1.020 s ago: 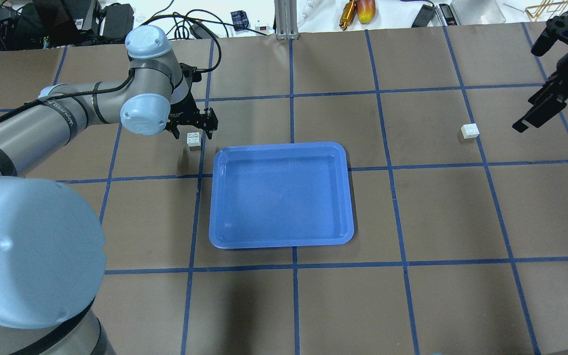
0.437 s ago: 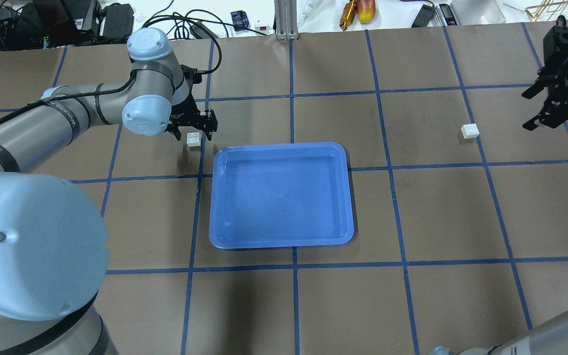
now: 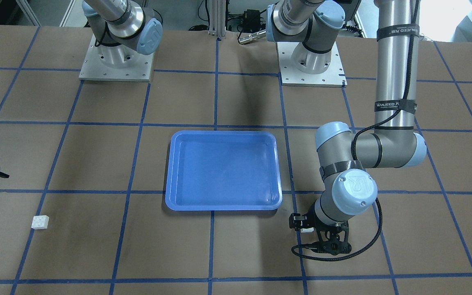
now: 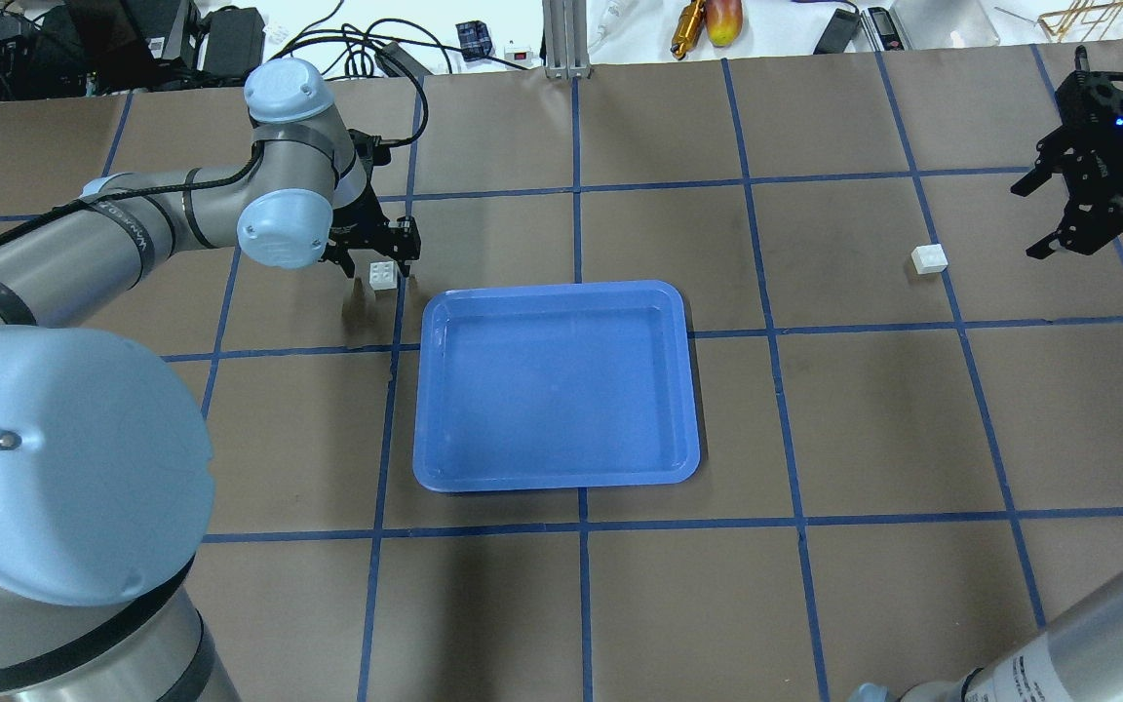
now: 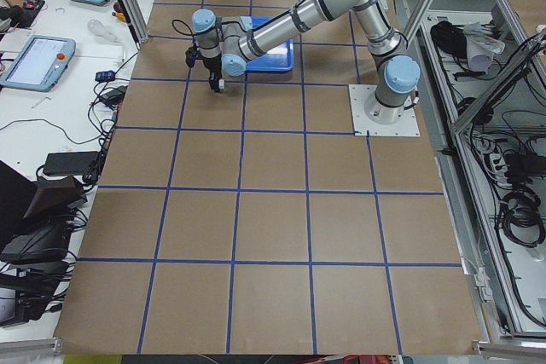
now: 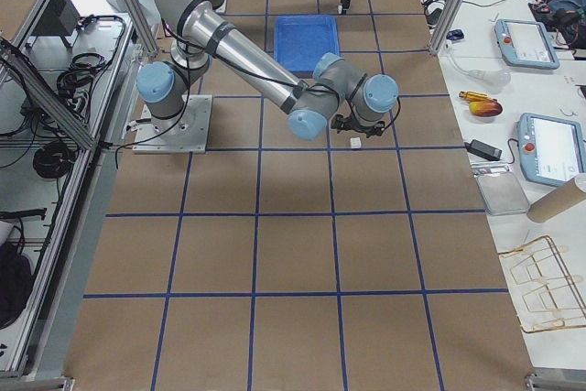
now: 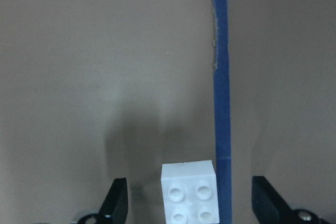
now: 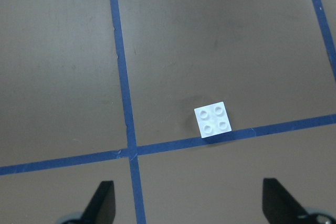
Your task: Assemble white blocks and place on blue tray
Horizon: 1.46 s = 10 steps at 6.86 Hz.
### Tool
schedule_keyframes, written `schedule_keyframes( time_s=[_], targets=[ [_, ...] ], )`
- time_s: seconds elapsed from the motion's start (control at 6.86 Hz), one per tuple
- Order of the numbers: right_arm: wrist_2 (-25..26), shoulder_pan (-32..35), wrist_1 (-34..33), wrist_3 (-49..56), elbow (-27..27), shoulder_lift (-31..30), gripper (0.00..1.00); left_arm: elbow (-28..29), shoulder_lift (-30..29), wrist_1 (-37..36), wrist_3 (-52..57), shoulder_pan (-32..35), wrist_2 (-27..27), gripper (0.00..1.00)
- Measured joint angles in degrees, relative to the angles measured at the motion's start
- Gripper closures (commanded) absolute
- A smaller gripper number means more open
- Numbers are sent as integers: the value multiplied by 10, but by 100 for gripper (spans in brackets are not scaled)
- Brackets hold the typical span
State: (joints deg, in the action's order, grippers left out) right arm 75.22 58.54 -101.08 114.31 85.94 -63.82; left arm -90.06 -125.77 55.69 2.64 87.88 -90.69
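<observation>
The left claw hangs low over the table with its jaws spread apart. The first white block stands on the table in the gap between the jaws, studs up. In the wrist view it sits about midway and touches neither jaw. A blue tape line runs straight ahead of this claw and passes along the block's edge on the side toward the other arm.

Just beside the left claw, toward the right arm and a little nearer the robot, the blue tray begins. Its nearest corner comes close to the first block without touching it. The tray lies flat on the table between the two claws, much nearer the left one and well apart from the right one. Its floor shows plain blue, and both blocks sit outside its rim on the brown table.

Past the tray, the second white block lies on the table, studs up, near the right claw on the side toward the tray. In the right wrist view it sits ahead of that claw and beyond the jaw tips, not between them. The edge nearest the claw lies against another tape line. The right claw is held well above the table with its jaws wide apart.
</observation>
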Motion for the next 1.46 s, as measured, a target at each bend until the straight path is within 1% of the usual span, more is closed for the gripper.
schedule_keyframes(
  time_s=[0.15, 0.29, 0.58, 0.73, 0.87, 1.02, 1.46],
  targets=[
    [-1, 0, -3, 1, 0, 5, 0, 0, -1, 0, -9, -1, 2, 25],
    [-7, 0, -13, 0, -3, 12, 0, -1, -1, 0, -14, -1, 4, 27],
    [-25, 0, -43, 5, -13, 46, 0, -3, -1, 0, -15, -1, 6, 48],
    [-31, 0, -47, 13, -21, 61, 0, -3, 0, 0, -14, -1, 6, 56],
    [-36, 0, -47, 25, -27, 72, 0, -3, 2, 1, -14, -1, 6, 66],
    [-42, 0, -46, 42, -31, 84, 0, -2, 4, 2, -12, -1, 7, 81],
    [-63, 3, -37, 82, -33, 113, 0, 1, 15, 9, -8, 0, 28, 82]
  ],
)
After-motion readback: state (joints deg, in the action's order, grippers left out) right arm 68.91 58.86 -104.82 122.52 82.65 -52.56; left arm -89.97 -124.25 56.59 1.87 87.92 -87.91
